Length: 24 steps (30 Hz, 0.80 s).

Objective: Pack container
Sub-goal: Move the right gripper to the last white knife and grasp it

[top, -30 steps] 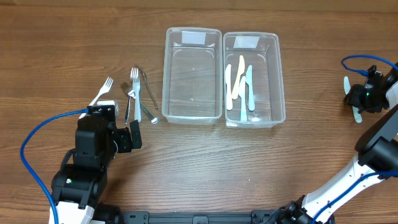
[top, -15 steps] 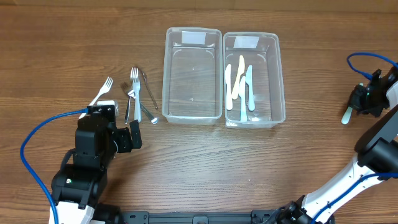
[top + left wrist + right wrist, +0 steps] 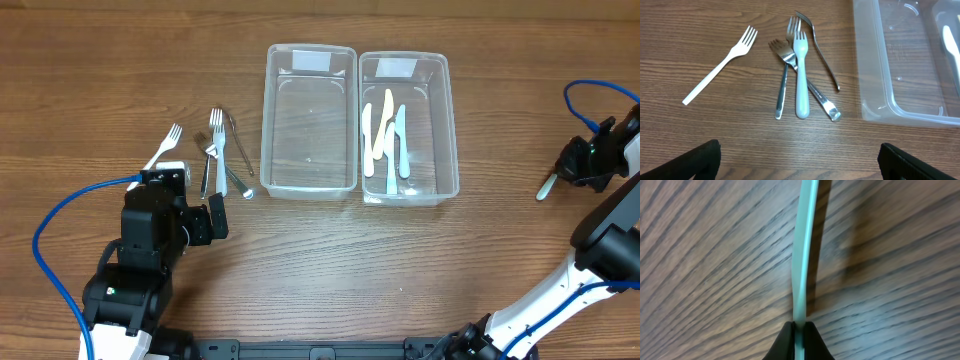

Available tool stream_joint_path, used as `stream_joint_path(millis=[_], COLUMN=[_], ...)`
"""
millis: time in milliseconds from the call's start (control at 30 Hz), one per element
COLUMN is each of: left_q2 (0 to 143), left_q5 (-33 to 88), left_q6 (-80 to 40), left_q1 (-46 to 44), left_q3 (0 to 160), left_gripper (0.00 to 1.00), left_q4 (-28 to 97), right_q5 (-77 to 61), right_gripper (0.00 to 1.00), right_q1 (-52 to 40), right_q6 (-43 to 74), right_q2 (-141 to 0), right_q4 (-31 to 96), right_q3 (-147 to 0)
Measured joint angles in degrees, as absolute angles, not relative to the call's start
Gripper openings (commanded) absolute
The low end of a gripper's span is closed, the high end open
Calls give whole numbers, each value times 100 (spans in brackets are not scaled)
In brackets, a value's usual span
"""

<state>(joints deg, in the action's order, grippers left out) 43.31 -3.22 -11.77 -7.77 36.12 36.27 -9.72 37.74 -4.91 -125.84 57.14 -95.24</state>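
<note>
The right gripper (image 3: 573, 171) holds its jaws clamped on a pale green plastic utensil (image 3: 803, 255), seen edge-on above the far right of the desk (image 3: 500, 270). Within the last second the utensil's free end has swung leftward, toward the right container (image 3: 452, 120). Transfer is probably starting. The left gripper (image 3: 799, 150) idles by the forks (image 3: 801, 70), jaws apart.

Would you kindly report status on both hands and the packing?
Right hand shut on pale green utensil, well right of knife container. Left hand open, short of forks. Nothing between utensil and container.
</note>
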Motion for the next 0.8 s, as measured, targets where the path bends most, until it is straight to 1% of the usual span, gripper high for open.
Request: stream_joint_path(millis=[800], left_q2=[4331], left_q5=[-322], left_q6=[-1177], left_q1=[-777], left_q3=[3612], left_gripper=[100], left_q4=[3627], right_q5=[-1146], right_gripper=[4], right_q1=[3634], right_q6=[-449], right_q2=[-12571], right_q4=[5675], right_q3=[-9509])
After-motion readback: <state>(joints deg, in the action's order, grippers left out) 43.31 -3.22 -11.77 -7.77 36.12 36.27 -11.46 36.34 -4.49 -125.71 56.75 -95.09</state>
